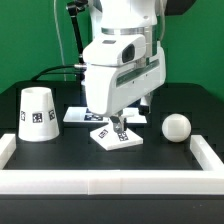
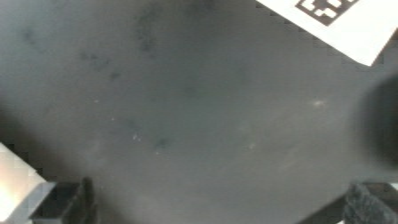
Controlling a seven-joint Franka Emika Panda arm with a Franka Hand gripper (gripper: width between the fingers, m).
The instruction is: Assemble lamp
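Note:
The small flat square base [image 1: 118,138] lies on the black table at the middle. My gripper [image 1: 117,126] hangs just over it, with its fingertips low near the base's top. In the wrist view my gripper [image 2: 222,206] is open, its dark fingers [image 2: 68,200] stand far apart, and only bare table shows between them. The cone shade [image 1: 37,113] stands upright at the exterior view's left. The ball-shaped bulb [image 1: 176,126] rests at the exterior view's right. A white tagged corner [image 2: 331,18] shows in the wrist view; I cannot tell which part it is.
The marker board [image 1: 82,116] lies behind the base, partly hidden by the arm. A low white wall [image 1: 110,186] runs along the table's front and sides. A white edge [image 2: 15,185] shows in the wrist view.

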